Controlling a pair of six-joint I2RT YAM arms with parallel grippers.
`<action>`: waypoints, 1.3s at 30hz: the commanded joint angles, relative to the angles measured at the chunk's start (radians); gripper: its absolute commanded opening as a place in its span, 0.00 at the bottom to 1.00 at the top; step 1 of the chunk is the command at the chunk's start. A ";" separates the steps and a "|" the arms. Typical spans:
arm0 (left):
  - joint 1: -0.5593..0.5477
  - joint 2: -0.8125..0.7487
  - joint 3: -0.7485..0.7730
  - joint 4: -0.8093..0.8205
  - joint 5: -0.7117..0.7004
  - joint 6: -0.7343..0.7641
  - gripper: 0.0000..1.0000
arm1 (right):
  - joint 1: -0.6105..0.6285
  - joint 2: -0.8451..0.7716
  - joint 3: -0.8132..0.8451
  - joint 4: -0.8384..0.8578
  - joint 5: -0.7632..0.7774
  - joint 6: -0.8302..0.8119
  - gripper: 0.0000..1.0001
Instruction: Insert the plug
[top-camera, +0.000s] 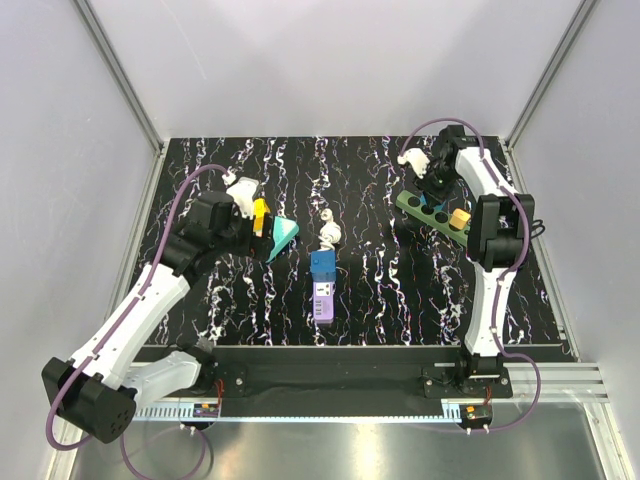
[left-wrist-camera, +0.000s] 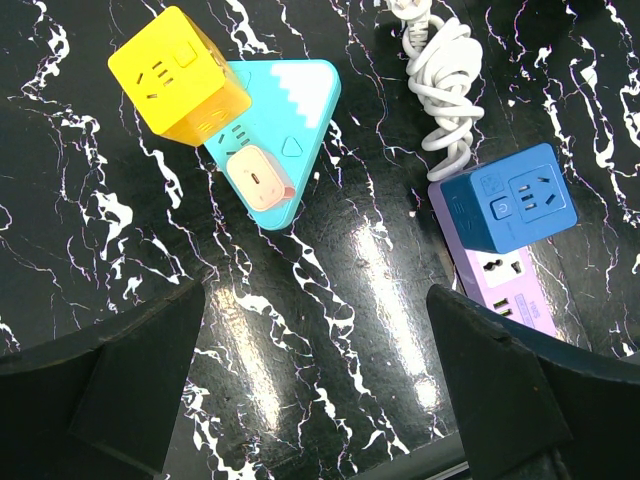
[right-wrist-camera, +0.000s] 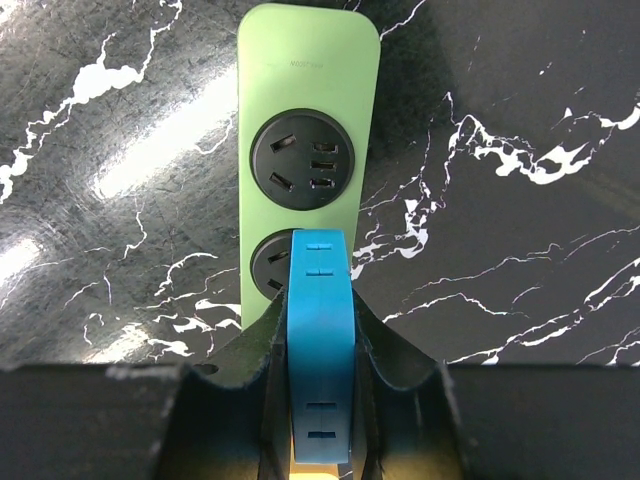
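Note:
In the right wrist view, my right gripper (right-wrist-camera: 322, 335) is shut on a blue plug (right-wrist-camera: 320, 300), one finger on each side. The plug stands over the second round socket of a green power strip (right-wrist-camera: 305, 90) and covers most of it. Its prongs are hidden, so I cannot tell how deep it sits. The strip's end socket (right-wrist-camera: 303, 160) shows uncovered. From above, the right gripper (top-camera: 433, 192) hangs over the green strip (top-camera: 420, 210) at the back right. My left gripper (left-wrist-camera: 320, 400) is open over bare table, far from the strip.
Ahead of the left gripper (top-camera: 245, 228) lie a yellow cube socket (left-wrist-camera: 180, 75) and a teal triangular socket (left-wrist-camera: 290, 110). A blue cube (left-wrist-camera: 510, 200) sits on a purple strip (left-wrist-camera: 495, 280) mid-table, with a coiled white cord (left-wrist-camera: 440, 80). An orange block (top-camera: 460, 218) sits on the green strip.

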 joint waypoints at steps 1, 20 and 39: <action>-0.001 -0.004 0.002 0.032 -0.024 0.018 0.99 | -0.007 0.005 -0.081 0.052 -0.006 0.000 0.00; -0.001 -0.007 0.004 0.028 -0.040 0.018 0.99 | -0.008 0.071 -0.099 -0.007 -0.051 0.001 0.00; -0.001 -0.031 -0.001 0.026 -0.058 0.021 0.99 | -0.016 0.060 -0.110 0.023 -0.003 0.053 0.11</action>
